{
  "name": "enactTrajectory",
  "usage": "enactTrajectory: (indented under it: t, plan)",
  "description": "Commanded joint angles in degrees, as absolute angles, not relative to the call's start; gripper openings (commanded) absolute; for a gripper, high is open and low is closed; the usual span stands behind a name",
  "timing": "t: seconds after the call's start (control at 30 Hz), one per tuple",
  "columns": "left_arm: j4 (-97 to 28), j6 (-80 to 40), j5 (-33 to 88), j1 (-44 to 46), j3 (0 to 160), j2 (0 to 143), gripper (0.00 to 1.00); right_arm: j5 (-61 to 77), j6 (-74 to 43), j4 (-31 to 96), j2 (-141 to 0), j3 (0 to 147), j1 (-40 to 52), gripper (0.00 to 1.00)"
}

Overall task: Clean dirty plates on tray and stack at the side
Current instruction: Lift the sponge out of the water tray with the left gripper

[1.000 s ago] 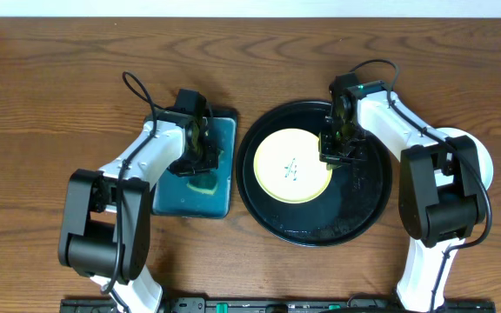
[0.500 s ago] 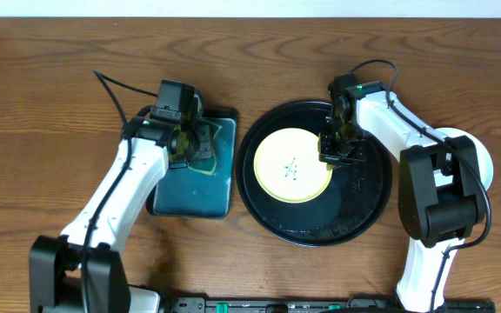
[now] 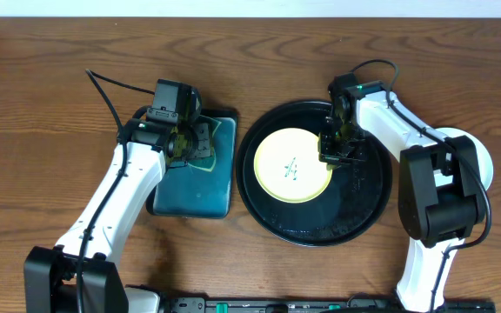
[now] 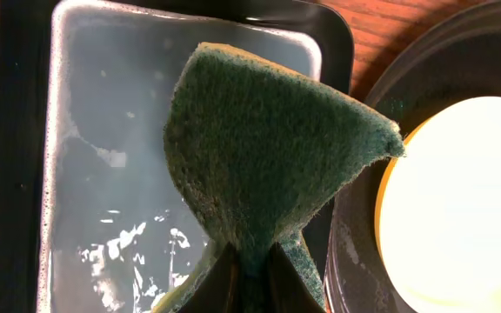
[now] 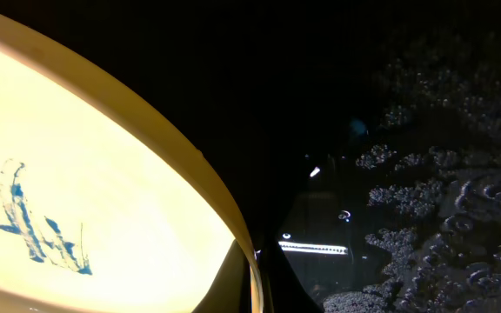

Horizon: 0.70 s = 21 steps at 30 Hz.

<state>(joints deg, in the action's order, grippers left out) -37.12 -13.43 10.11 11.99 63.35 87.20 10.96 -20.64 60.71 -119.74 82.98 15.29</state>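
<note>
Your left gripper is clamped on the green sponge over the teal tray; your right gripper pinches the rim of the yellow plate lying in the black tray. Its blue scribble is not yet wiped, so wiping and stacking this plate remain, I judge.

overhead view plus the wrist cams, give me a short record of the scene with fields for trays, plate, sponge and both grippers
tray: large round black tray, wet film on its floor
plate: pale yellow round plate lying in that tray, blue scribble in its centre
sponge tray: rectangular teal tray left of the black one, water in it
sponge: green sponge, lifted above the sponge tray
left gripper: shut on the sponge
right gripper: shut on the plate's right rim
</note>
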Motion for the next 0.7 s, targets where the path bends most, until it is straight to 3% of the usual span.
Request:
enactTrajectory:
  t: [0.0, 0.33, 0.67]
  plan:
    - [-37.01, -12.69, 9.43, 11.90, 63.40, 86.32, 0.08, 5.34, -22.65, 60.42, -120.55, 82.70, 15.11, 0.01]
    - [-36.95, -14.63, 10.09, 11.73, 63.40, 86.32, 0.08, 5.32, -22.65, 60.42, -120.55, 82.70, 15.11, 0.01]
    - [-34.15, -14.83, 32.42, 2.09, 63.37, 86.37, 0.08, 5.32, -22.65, 60.42, -120.55, 82.72, 15.11, 0.01]
